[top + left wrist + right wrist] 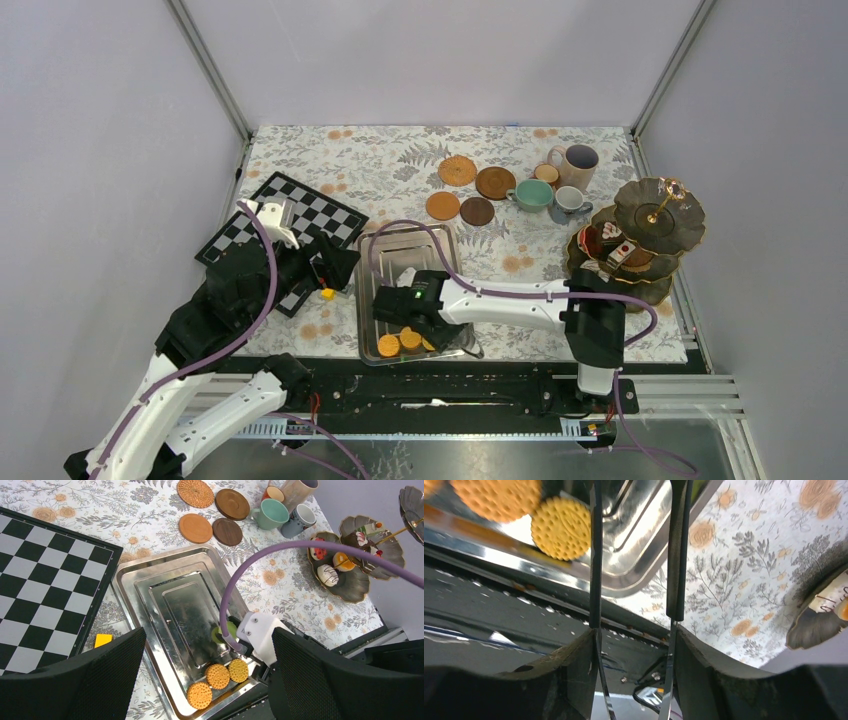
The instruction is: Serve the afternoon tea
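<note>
Covering pt of tray [170, 595], R claw [633, 540] holding a round green thing; L claw [207, 645] released.

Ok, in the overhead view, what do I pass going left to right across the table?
chessboard → steel tray → teal mug → three-tier stand. The coasters and the other mugs overlap these sideways, so they are left out.

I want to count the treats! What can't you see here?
Top view: the dark three-tier stand has upper plates hiding most of its bottom plate; the white right arm covers part of the rectangular steel tray.
Right wrist view: two round orange biscuits run off the top edge.
</note>
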`<action>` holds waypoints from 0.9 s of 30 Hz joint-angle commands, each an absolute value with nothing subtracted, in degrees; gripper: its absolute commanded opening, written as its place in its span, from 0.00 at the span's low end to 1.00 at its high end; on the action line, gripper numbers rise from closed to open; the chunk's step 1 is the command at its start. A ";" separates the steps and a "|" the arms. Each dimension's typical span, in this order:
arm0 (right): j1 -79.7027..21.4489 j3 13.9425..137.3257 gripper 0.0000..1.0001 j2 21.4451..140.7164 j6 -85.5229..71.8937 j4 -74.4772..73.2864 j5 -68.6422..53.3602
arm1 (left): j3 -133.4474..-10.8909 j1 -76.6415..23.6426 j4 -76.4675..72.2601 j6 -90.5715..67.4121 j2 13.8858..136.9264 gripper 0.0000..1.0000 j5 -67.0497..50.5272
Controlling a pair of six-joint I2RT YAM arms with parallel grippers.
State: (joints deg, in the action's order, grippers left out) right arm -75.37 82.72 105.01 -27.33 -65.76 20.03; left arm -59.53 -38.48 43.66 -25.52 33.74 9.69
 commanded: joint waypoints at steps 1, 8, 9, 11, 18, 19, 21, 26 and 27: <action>-74.69 88.06 0.46 104.45 -30.35 -62.34 25.64 | -60.86 -38.76 42.18 -25.40 33.00 0.99 10.80; -68.70 94.04 0.45 103.19 -35.95 -69.10 36.22 | -61.82 -38.76 42.45 -24.58 33.43 0.99 11.27; -67.09 94.99 0.45 102.55 -38.44 -71.87 38.93 | -61.82 -38.76 42.45 -24.46 33.46 0.99 11.33; -63.51 96.36 0.45 100.27 -41.85 -77.41 44.13 | -61.85 -38.70 42.37 -24.22 33.45 0.99 11.66; -52.19 94.70 0.47 86.27 -46.43 -82.99 52.68 | -61.81 -38.72 41.51 -23.24 34.17 0.99 11.16; -49.89 94.31 0.47 84.45 -46.15 -82.97 53.18 | -61.87 -38.73 41.44 -23.13 34.23 0.99 11.21; -46.85 93.53 0.47 80.90 -45.80 -82.89 54.63 | -61.73 -38.76 41.24 -23.03 34.28 0.99 11.12; -40.58 94.14 0.47 76.16 -42.47 -81.75 56.58 | -61.36 -38.75 40.76 -23.42 34.45 0.99 10.25; -39.56 94.35 0.48 75.71 -41.85 -81.81 56.60 | -61.36 -38.76 40.78 -23.46 34.41 0.99 10.14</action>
State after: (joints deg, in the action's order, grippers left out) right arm -42.74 93.69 76.44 -43.13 -80.86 51.92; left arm -59.57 -38.48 43.55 -23.99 33.89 10.26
